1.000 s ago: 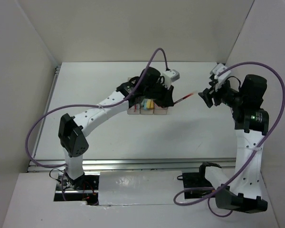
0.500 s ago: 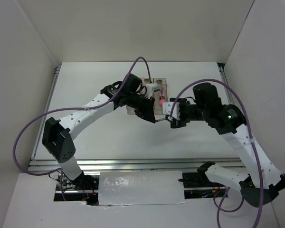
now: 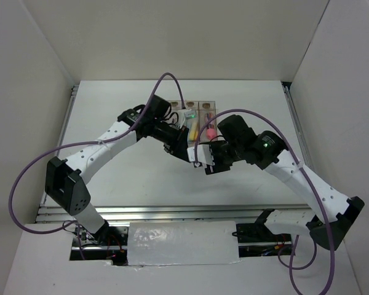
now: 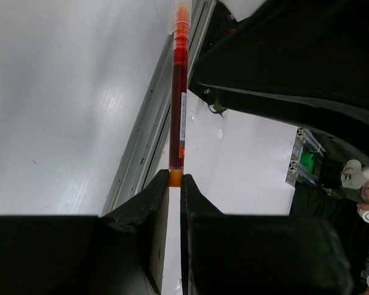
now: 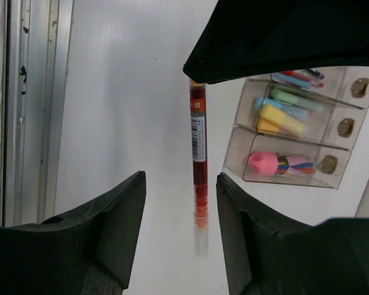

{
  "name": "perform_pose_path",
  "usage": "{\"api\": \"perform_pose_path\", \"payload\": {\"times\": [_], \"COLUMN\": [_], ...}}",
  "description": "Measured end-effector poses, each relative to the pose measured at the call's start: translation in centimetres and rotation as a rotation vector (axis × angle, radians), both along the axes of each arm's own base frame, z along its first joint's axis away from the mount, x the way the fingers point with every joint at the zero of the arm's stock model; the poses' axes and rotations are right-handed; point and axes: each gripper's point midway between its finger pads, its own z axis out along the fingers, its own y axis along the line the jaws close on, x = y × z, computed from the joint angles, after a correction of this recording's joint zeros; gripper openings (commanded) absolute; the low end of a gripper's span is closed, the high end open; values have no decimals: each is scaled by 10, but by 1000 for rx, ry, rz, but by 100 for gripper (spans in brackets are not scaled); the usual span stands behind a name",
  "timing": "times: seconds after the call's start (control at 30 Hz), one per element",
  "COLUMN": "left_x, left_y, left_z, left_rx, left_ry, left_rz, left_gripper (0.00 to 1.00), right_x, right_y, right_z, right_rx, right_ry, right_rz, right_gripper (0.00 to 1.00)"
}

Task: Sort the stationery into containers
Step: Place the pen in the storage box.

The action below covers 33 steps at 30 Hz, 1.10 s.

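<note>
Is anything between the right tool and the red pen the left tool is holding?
Nothing visible. The red pen, pinched at one end by the left tool, shows between the fingers of the open right tool, only table behind it. The bins sit aside.

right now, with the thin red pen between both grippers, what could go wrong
The left gripper pinches the thin red pen only at its end, so it could pivot or slip. The open right gripper straddles it without touching; closing off-centre could knock it loose, short of the clear plastic bins.
</note>
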Motion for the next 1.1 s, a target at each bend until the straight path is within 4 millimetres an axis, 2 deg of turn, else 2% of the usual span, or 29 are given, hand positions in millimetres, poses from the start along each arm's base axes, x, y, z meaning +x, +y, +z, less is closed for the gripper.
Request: {"api": "perform_pose_path", "payload": {"times": [0.2, 0.27, 0.3, 0.67, 0.7, 0.77, 0.8, 0.87, 0.9, 0.93, 0.97, 1.03, 1.1], "left_x": [-8, -10, -10, -7, -6, -5, -5, -4, -2, 1, 7, 28, 57], "left_y": [3, 5, 5, 11, 12, 14, 15, 19, 23, 27, 33, 50, 75], "left_z": [-5, -6, -6, 6, 7, 7, 6, 5, 3, 3, 3, 7, 15], "left_rx": [2, 6, 6, -36, -40, -44, -47, -50, -46, -43, -36, -22, -5], "left_ry": [27, 36, 37, 15, 11, 7, 9, 16, 22, 20, 17, -23, -86], "left_rz": [-7, -6, -6, 10, 14, 22, 29, 51, 71, 95, 135, 231, 355], "left_gripper": [0, 0, 0, 0, 3, 18, 33, 51, 79, 85, 99, 99, 99], "right_x": [8, 11, 11, 16, 16, 17, 18, 19, 20, 21, 21, 24, 29], "right_y": [2, 2, 2, 8, 9, 10, 11, 12, 13, 14, 16, 19, 22], "right_z": [-19, -23, -25, -24, -24, -23, -22, -21, -21, -20, -20, -18, -17], "right_rx": [-71, -89, -95, -102, -98, -95, -92, -84, -79, -73, -66, -46, -20], "right_ry": [23, 29, 33, -4, -10, -15, -17, -22, -24, -26, -28, -34, -34], "right_rz": [-41, -51, -58, -70, -71, -73, -73, -74, -76, -79, -82, -92, -116], "right_gripper": [50, 42, 34, 17, 13, 8, 5, 2, 1, 1, 0, 0, 0]}}
